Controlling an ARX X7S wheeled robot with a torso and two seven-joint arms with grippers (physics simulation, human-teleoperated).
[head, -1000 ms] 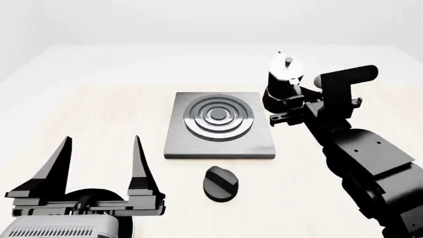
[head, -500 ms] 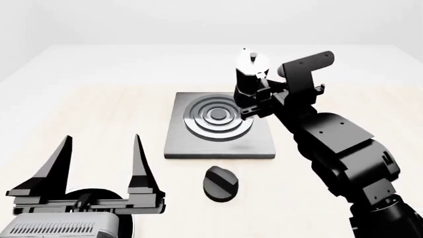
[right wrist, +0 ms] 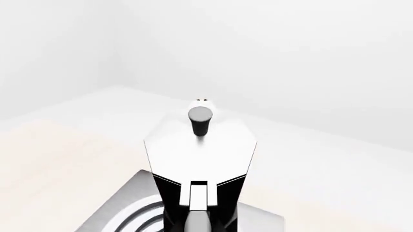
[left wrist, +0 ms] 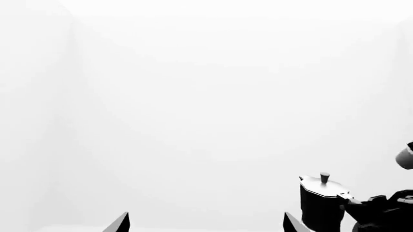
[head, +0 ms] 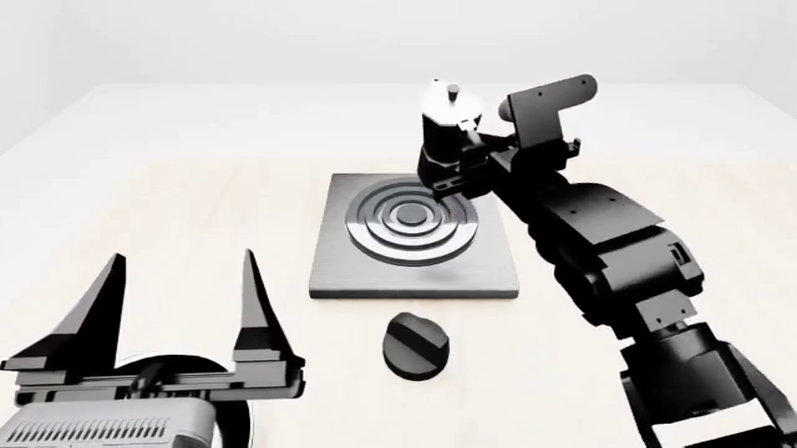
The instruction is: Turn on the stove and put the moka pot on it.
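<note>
The stove is a flat grey plate with dark burner rings at the table's middle. Its round black knob lies just in front of it. The moka pot, black with a silver lid, hangs over the plate's back right part, and my right gripper is shut on its handle side. In the right wrist view the moka pot fills the centre, with the stove plate beneath it. My left gripper stands open and empty at the near left. From the left wrist view the moka pot shows far off.
The pale wooden table reaches back to a white edge. Part of a dark round object shows under my left gripper. My right arm stretches along the stove's right side.
My right arm has carried the moka pot leftwards, from beside the stove's right edge to above its back right part. The left gripper has barely shifted.
</note>
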